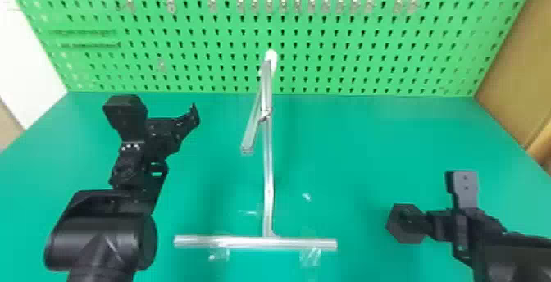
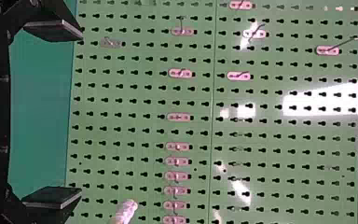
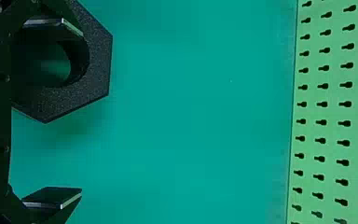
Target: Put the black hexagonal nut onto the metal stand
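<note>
The nut (image 1: 394, 224) is black, finely speckled with grey, and the arms (image 1: 100, 238) and their fingers (image 1: 469, 189) are black too. The table (image 1: 352, 137) is plain teal green, while the board (image 1: 262, 25) is a brighter green patterned with even rows of black keyhole-shaped holes. The stand (image 1: 267, 170) is silvery with a white tip (image 1: 271, 57), and the panel (image 1: 518, 64) is yellowish brown.
</note>
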